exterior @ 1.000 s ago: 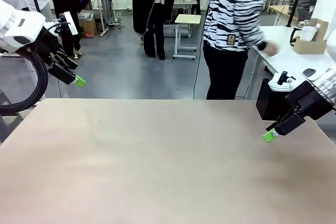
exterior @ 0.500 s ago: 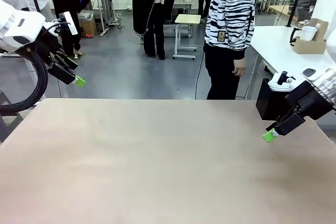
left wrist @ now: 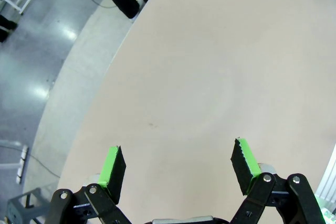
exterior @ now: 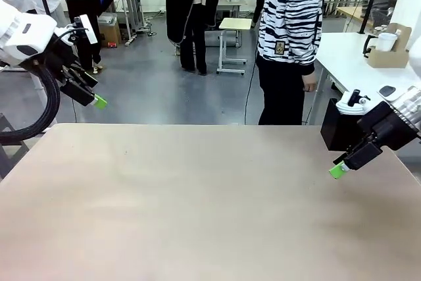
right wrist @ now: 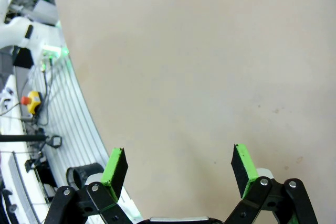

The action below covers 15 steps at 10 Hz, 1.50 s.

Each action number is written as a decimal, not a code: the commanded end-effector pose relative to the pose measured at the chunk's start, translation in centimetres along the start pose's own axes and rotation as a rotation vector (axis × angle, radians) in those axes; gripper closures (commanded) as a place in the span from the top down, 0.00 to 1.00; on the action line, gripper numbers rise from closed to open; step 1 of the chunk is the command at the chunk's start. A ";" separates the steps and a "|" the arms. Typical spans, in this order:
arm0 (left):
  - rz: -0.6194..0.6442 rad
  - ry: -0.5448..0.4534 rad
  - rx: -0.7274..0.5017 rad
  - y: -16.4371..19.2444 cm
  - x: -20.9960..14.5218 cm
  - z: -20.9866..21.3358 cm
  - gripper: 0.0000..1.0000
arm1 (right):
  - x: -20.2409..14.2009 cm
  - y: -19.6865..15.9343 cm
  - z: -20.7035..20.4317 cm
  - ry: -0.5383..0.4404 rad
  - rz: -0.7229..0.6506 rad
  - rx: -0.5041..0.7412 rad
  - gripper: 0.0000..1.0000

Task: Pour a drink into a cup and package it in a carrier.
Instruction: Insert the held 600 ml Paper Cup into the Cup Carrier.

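Left tool [exterior: 99,101] at upper left of the front view, hanging above the far left edge of the bench [exterior: 197,202], empty. Left wrist view: left tool [left wrist: 178,169] with green pads [left wrist: 112,165] spread wide, nothing between them, bare tan bench surface below.

Right tool [exterior: 338,170] at right middle of the front view, just over the bench near its right edge, empty. Right wrist view: right tool [right wrist: 177,167] with pads [right wrist: 114,165] spread wide, bare bench surface under them.

Black box [exterior: 342,126] at the bench's far right corner, just behind the right arm, white lids [exterior: 348,104] on top.

Carrier [exterior: 389,49] at upper right of the front view, on a white side table [exterior: 348,57] well apart from the bench, with a white cup [exterior: 387,41] sitting in it. Drink: cannot tell where it is.

Person in striped black-and-white top [exterior: 293,11] stands beyond the far bench edge, top centre-right, hand [exterior: 308,83] down by the side, near the white table.
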<state>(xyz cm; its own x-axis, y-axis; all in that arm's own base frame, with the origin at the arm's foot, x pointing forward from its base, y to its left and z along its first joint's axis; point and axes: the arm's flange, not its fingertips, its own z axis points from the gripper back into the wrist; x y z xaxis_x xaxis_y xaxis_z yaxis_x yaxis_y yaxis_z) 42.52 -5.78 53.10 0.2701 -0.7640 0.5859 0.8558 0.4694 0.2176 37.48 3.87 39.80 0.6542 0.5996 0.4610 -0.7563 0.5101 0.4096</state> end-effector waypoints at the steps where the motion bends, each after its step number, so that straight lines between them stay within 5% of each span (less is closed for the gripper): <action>1: 0.000 -0.006 -0.006 0.1 -0.1 0.0 1.00 | -0.3 -0.2 -0.1 -0.024 0.021 0.014 1.00; 15: 0.000 -0.006 -0.006 0.1 -0.1 0.0 1.00 | -0.3 -0.2 -0.1 -0.024 0.021 0.014 1.00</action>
<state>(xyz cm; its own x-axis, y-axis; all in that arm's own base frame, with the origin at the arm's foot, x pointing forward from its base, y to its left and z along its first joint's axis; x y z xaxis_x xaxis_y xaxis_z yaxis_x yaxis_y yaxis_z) 42.52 -5.78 53.10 0.2701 -0.7640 0.5859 0.8558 0.4694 0.2176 37.48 3.87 39.80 0.6542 0.5996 0.4610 -0.7563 0.5101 0.4096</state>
